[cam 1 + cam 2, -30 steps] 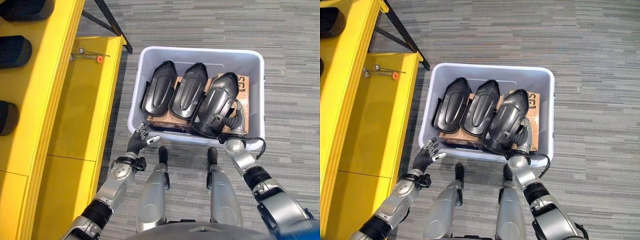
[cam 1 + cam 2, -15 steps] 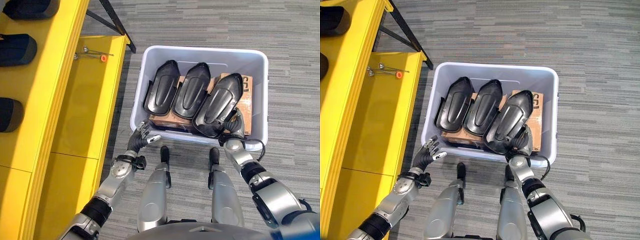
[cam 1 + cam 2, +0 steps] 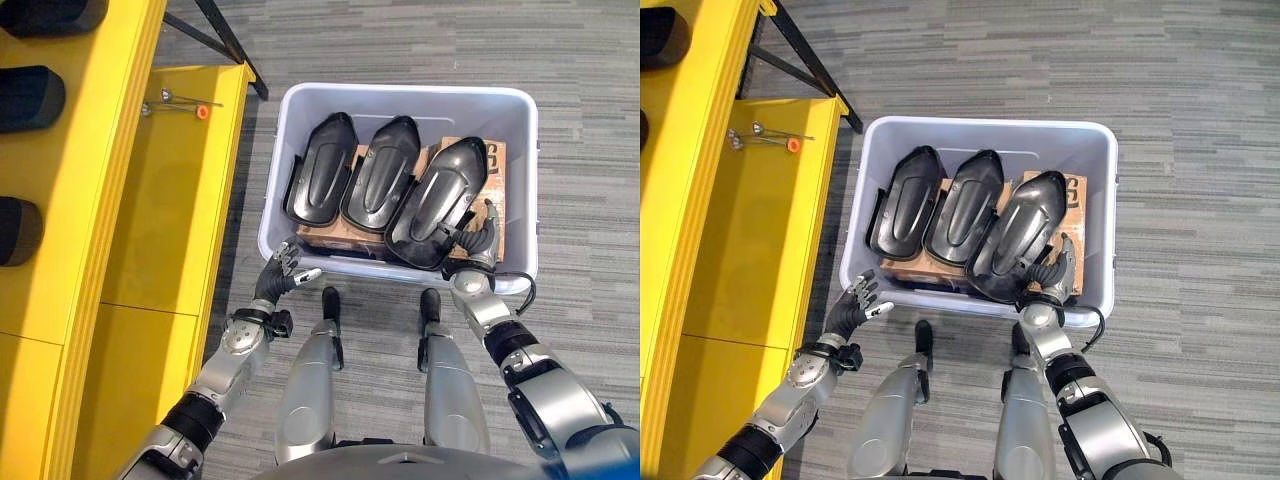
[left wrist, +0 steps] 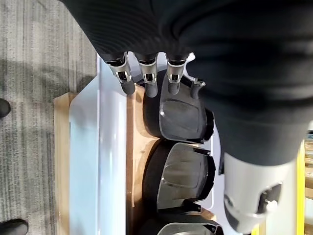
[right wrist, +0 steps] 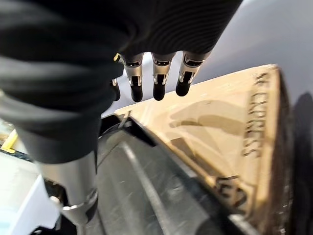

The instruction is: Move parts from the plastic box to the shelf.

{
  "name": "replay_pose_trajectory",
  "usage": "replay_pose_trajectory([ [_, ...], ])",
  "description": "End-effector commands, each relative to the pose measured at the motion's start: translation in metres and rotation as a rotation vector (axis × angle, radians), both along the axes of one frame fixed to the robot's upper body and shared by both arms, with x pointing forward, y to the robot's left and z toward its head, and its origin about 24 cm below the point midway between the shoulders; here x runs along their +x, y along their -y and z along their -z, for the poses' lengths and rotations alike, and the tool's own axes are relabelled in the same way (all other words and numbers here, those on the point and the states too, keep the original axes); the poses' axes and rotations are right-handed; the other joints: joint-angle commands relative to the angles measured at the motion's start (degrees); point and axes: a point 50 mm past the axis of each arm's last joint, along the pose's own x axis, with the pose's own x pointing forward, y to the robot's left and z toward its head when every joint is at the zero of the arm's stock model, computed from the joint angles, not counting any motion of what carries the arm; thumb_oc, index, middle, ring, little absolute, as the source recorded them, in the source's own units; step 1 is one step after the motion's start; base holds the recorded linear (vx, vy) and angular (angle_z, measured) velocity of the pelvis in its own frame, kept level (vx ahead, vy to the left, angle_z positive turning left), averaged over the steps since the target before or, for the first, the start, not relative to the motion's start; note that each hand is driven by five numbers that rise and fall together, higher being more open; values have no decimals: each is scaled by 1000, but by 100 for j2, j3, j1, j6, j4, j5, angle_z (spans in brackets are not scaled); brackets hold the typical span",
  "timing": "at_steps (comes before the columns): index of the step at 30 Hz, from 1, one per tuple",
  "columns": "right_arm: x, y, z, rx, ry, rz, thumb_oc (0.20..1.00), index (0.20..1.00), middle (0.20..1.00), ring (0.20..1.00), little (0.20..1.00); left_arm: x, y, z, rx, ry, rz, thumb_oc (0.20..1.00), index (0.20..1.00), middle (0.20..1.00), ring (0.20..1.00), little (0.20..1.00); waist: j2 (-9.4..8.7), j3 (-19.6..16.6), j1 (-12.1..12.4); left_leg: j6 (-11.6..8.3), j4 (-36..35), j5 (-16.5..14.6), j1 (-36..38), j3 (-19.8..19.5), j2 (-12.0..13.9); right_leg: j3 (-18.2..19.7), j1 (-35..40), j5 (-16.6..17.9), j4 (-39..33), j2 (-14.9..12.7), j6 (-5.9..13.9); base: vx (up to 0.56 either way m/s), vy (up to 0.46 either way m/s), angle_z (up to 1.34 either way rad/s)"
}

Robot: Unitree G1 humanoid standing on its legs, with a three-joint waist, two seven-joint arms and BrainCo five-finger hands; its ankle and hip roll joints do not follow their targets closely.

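A white plastic box (image 3: 400, 92) stands on the carpet and holds three black moulded parts side by side on cardboard (image 3: 496, 162): left (image 3: 320, 170), middle (image 3: 382, 172) and right (image 3: 440, 200). My right hand (image 3: 480, 240) is inside the box at its near right. It sits just beside the right part's near end, open, with its fingers (image 5: 159, 84) straight over the cardboard (image 5: 230, 127) and holding nothing. My left hand (image 3: 281, 275) hovers outside the box's near left corner, open with relaxed fingers (image 4: 146, 78) pointing over the box wall (image 4: 110, 161) at the left part (image 4: 181, 112).
The yellow shelf (image 3: 160, 200) runs along the left, with black parts (image 3: 28, 100) lying on its upper tier. Small tools with an orange tip (image 3: 182, 104) lie on the lower tier's far end. A black frame leg (image 3: 225, 40) stands behind the shelf.
My right hand has shifted slightly right, still by the right part's near end, and its fingers have stayed open. The left hand has barely moved. The whole view has shifted a little.
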Motion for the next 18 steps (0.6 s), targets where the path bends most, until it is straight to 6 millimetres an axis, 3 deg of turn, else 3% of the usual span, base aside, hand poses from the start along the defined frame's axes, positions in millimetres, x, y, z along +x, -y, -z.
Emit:
replay_pose_trajectory([
  [1, -3, 11, -18, -38, 123, 44, 1000, 1000, 1000, 1000, 1000, -8, 4, -6, 3, 55, 28, 1000, 1000, 1000, 1000, 1000, -79, -52, -22, -6, 605, -570, -74, 64, 1, 30, -146, 85, 345, -481, 343, 0, 0, 0],
  [7, -5, 16, -16, -39, 117, 80, 1000, 1000, 1000, 1000, 1000, -8, 4, -7, 0, 59, 30, 1000, 1000, 1000, 1000, 1000, -78, -47, -25, 4, 641, -596, -112, 62, -15, 35, -177, 96, 352, -492, 347, 0, 0, 0],
  [18, -5, 20, 6, 0, -6, 122, 1000, 1000, 1000, 1000, 1000, -9, 3, -7, 0, 55, 34, 1000, 1000, 1000, 1000, 1000, -37, -19, 8, 16, 721, -618, -202, 58, -41, 50, -229, 105, 372, -512, 353, 0, 0, 0],
])
